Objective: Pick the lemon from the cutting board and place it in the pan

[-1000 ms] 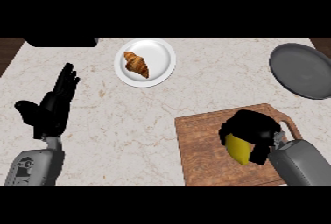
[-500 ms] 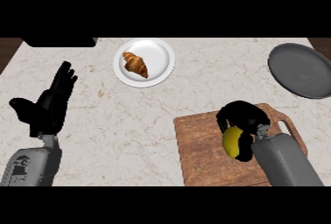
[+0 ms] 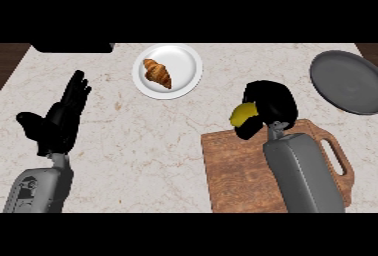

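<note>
My right hand [image 3: 267, 106] curls round the lemon [image 3: 241, 115] and covers most of it; only a yellow patch shows at the hand's left side. My right forearm [image 3: 303, 172] hides the middle strip of the cutting board [image 3: 236, 170], and the board's lower end is cut off. The pan [image 3: 347, 82] runs out past the view's right edge, so its far rim is out of sight. A dark object [image 3: 72, 47] at the surface's top left is cut off, and I cannot tell what it is.
</note>
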Controlling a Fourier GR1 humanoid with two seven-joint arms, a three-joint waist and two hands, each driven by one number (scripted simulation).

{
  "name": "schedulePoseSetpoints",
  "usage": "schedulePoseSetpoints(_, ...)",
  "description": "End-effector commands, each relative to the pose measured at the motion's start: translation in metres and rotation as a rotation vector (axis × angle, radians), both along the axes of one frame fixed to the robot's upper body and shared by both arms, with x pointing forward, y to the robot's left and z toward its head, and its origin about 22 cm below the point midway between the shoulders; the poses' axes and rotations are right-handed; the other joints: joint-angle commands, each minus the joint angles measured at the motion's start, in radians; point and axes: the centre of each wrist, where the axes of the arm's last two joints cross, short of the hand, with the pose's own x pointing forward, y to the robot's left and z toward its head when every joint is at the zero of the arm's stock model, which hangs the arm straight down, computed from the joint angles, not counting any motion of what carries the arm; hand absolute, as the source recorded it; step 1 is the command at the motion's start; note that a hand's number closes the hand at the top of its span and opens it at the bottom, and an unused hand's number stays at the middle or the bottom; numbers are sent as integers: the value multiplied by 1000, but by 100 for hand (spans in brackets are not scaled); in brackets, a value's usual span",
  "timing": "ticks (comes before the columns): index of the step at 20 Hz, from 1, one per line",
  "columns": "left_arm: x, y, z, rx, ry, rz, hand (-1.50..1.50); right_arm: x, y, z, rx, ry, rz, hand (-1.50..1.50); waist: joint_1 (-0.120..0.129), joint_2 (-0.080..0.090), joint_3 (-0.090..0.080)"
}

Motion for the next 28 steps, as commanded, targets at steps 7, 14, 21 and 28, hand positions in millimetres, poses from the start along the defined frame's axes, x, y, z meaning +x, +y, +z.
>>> schedulePoseSetpoints(7, 0, -9, 1, -16, 20, 1, 0, 24, -2, 85, 71, -389, -237, 150, -4, 0, 1)
schedulePoseSetpoints(14, 4, 14, 7, -9, -5, 18, 0, 30, -56, 104, 390, -515, -345, 150, -9, 2, 2)
schedulePoseSetpoints(21, -2, -6, 0, -5, 11, -19, 0, 55, -172, 80, 297, -557, -453, 150, 7, 7, 2)
schedulePoseSetpoints(28, 5, -13, 6, -10, -25, -29, 0, 48, -254, 37, 101, -565, -528, 150, 27, 22, 4)
